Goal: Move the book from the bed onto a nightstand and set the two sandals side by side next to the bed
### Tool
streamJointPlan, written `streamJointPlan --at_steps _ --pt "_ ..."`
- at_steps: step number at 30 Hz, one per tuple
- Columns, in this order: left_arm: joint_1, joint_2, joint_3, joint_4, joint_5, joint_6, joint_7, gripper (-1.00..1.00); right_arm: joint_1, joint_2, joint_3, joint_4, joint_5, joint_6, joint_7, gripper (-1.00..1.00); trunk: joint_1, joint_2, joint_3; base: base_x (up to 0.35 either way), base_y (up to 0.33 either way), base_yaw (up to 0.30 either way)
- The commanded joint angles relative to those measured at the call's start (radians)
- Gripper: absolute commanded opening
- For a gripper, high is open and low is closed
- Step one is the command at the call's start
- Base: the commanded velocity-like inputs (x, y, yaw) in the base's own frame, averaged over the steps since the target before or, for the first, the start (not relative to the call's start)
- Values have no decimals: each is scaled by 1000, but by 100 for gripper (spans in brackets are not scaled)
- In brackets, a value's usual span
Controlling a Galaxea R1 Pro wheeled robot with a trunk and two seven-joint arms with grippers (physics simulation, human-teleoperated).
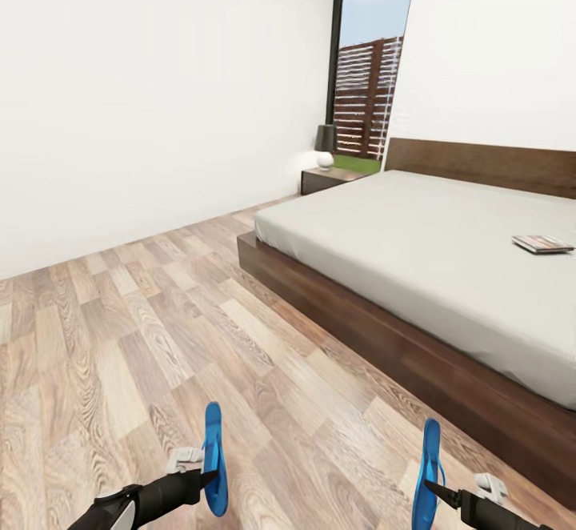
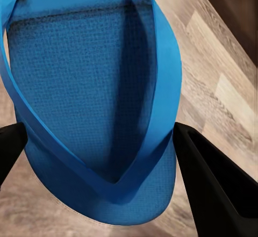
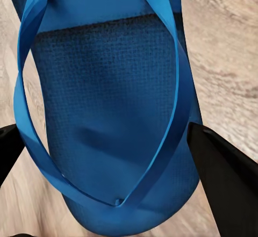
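beside the bed [image 1: 448, 370], over the wood-plank floor [image 1: 120, 338], both arms reach forward low, each carrying a blue sandal on edge. the left gripper [image 1: 210, 478] is clamped on the left sandal [image 1: 214, 458], its dark fingers [image 2: 215, 188] flanking the sole near the toe. the right gripper [image 1: 432, 488] is clamped on the right sandal [image 1: 428, 474], nearer the bed frame. the book [image 1: 543, 243] lies on the mattress toward the headboard [image 1: 488, 163]. the nightstand [image 1: 324, 180] stands beyond the bed's far corner, with a lamp [image 1: 325, 146] on it.
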Motion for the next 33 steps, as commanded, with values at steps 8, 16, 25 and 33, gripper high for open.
streamJointPlan --at_steps 8,16,25,33 --pt "0 0 -5 -1 8 9 -2 -100 0 0 0 0 -6 11 4 -100 -7 8 29 0 0 -2" --pt "0 -1 -5 -1 8 9 -2 -100 0 0 0 0 -6 11 4 -100 -38 64 54 0 0 0" --pt "0 -1 -5 -1 8 9 -2 -100 0 0 0 0 -6 11 4 -100 -72 127 83 0 0 -8" --pt "0 -4 -5 22 7 7 -2 -100 0 0 0 0 -6 11 4 -100 -103 183 108 0 0 -141"
